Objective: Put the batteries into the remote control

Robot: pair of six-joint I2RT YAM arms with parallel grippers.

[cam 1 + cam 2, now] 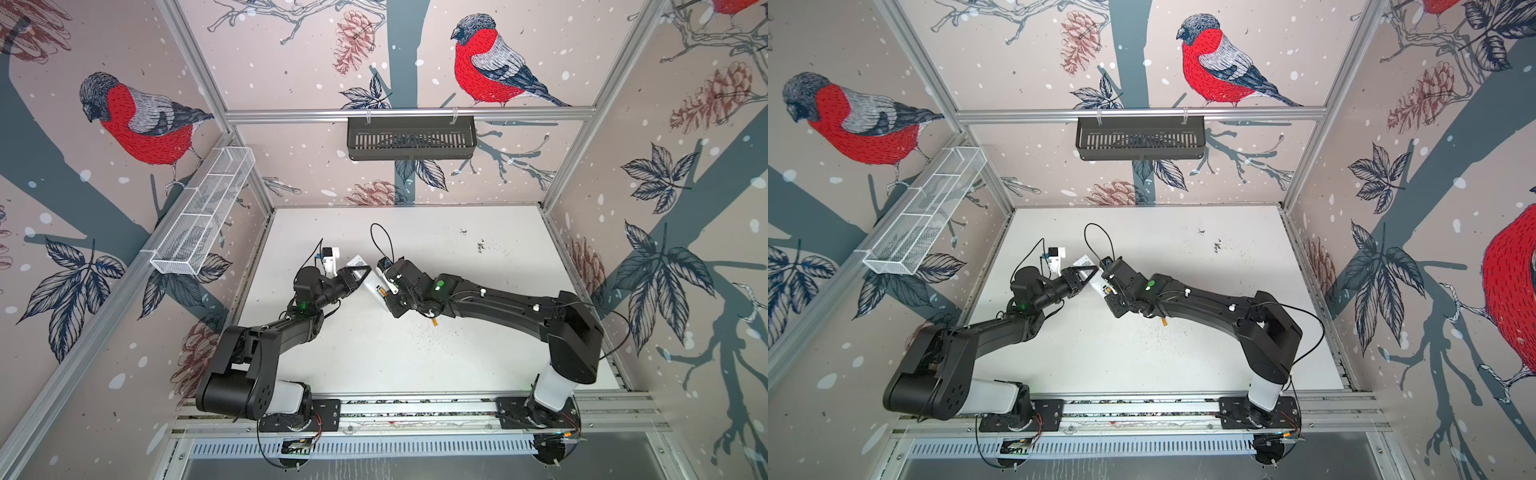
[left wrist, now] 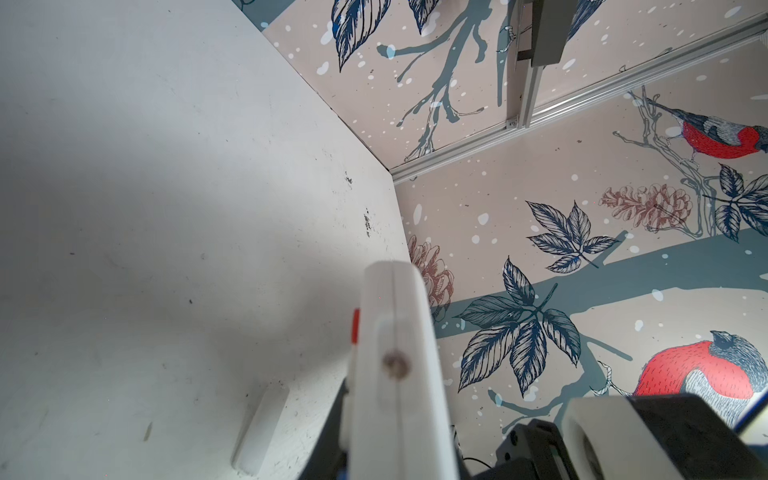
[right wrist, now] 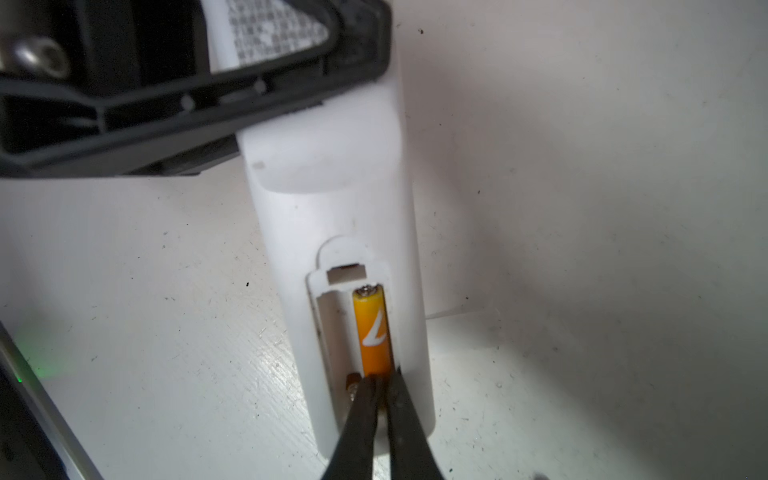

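Note:
My left gripper is shut on the white remote control and holds it tilted above the table, plain back facing the right wrist camera. The battery bay stands open. One orange battery lies in one slot of the bay; the slot beside it is empty. My right gripper is slightly open, and its dark fingertips straddle the near end of that battery. A second orange battery lies on the table under my right arm. In the left wrist view the remote control shows edge-on between the jaws.
A slim white piece lies flat on the white table beside the held remote. A black basket hangs on the back wall and a white wire basket on the left wall. Metal frame rails border the table.

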